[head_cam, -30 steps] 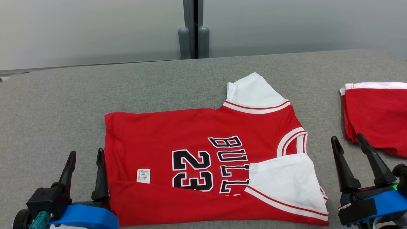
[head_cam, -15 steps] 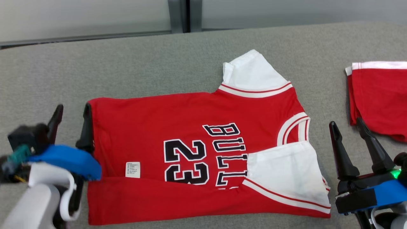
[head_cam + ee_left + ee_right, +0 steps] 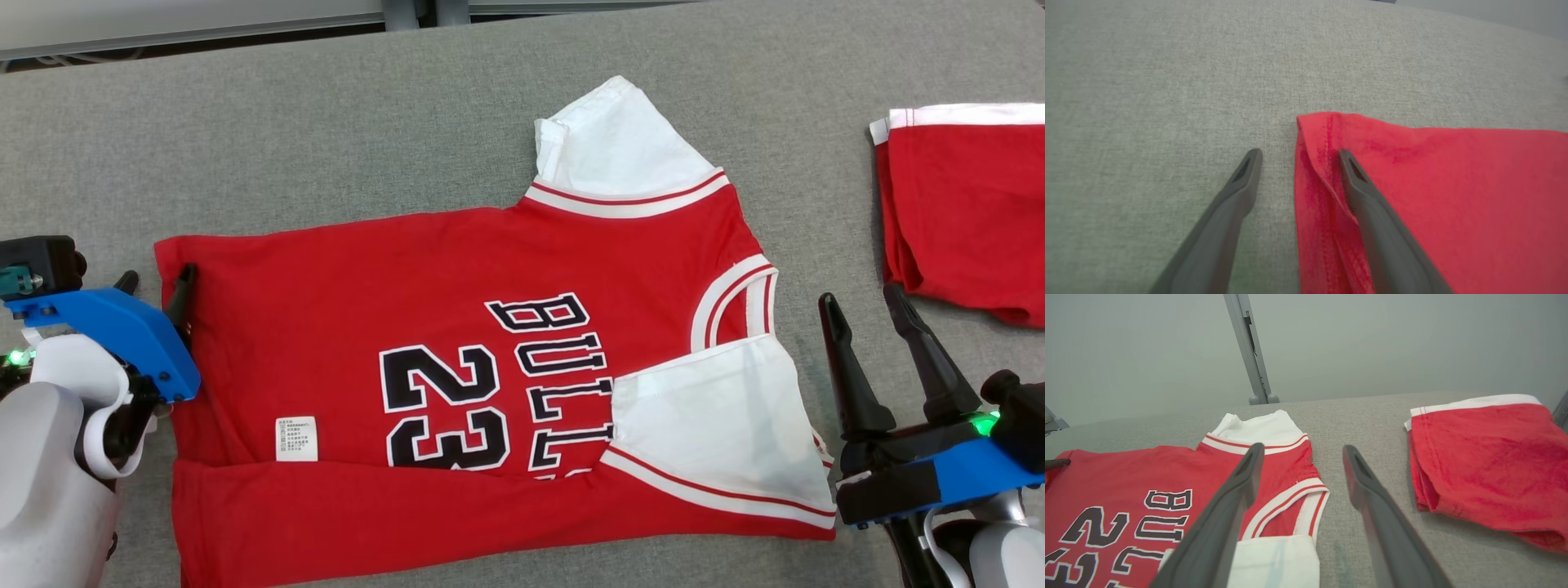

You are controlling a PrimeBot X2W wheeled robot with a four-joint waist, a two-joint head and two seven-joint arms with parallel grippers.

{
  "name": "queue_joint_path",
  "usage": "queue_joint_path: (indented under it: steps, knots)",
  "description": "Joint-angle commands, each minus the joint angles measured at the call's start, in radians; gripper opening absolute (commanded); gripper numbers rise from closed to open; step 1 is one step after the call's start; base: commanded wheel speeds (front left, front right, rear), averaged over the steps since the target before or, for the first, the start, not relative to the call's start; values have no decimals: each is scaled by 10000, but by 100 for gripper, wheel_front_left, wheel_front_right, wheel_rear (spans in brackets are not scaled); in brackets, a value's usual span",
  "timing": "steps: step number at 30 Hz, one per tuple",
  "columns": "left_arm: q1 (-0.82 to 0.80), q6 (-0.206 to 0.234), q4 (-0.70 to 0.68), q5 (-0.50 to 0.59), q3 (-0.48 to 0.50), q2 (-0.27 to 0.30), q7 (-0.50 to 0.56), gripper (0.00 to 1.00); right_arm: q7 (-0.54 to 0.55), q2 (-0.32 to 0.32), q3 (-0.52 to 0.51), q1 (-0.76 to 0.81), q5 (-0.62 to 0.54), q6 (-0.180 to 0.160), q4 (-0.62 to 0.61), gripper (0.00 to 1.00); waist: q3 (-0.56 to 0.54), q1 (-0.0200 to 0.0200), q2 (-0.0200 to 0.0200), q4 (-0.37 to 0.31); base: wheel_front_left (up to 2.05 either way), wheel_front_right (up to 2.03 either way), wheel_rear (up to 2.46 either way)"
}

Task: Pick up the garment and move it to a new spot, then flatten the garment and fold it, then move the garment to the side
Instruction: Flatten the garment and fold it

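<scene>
Jaws apart both sides; left jaws straddle garment [image 3: 408, 269] hem.

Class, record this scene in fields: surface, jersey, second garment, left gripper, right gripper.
surface: grey fabric tabletop
jersey: red, flat, near edge folded over, white sleeves
second garment: red, white band, folded, far right
left gripper: open, straddling the jersey's hem edge
right gripper: open, empty, between jersey and second garment
</scene>
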Motion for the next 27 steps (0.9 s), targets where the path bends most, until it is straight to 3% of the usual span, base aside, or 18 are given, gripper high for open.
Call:
queue_joint_path:
  steps: [1,2,3,4,5,13,21,27]
  knots:
    - [-295,-136,245,-99,-15,-56,34,100,-88,-115,-3,-198,110,0,101,100,10,-2,-2,-7,0,0,0]
    - [-418,-263,459,-113,-48,-91,80,94,-120,-157,-10,-255,121,0,209,100,18,-2,-2,-12,0,0,0]
    - [-525,-355,660,-124,-83,-124,52,43,-122,-201,-2,-340,162,0,318,100,23,-2,-2,-16,0,0,0]
    - [-613,-448,840,-136,-121,-158,38,18,-141,-263,6,-461,206,0,444,100,34,-2,-2,-24,0,0,0]
    - [-690,-518,1003,-168,-138,-199,27,0,-217,-339,-6,-612,262,0,573,100,43,-2,-2,-26,0,0,0]
    - [-1547,-748,1584,95,-360,-371,-417,0,-416,-1057,320,-2960,961,0,2465,100,281,-2,-2,195,0,0,0]
    - [-2623,-718,1399,323,-634,-948,-737,0,-434,-1514,1317,-6397,1720,0,5038,100,1269,-2,-2,1097,0,0,0]
    - [-3271,-796,1337,438,-882,-1444,-914,0,248,-1699,2311,-8715,1815,0,7316,100,2057,-2,-2,1722,0,0,0]
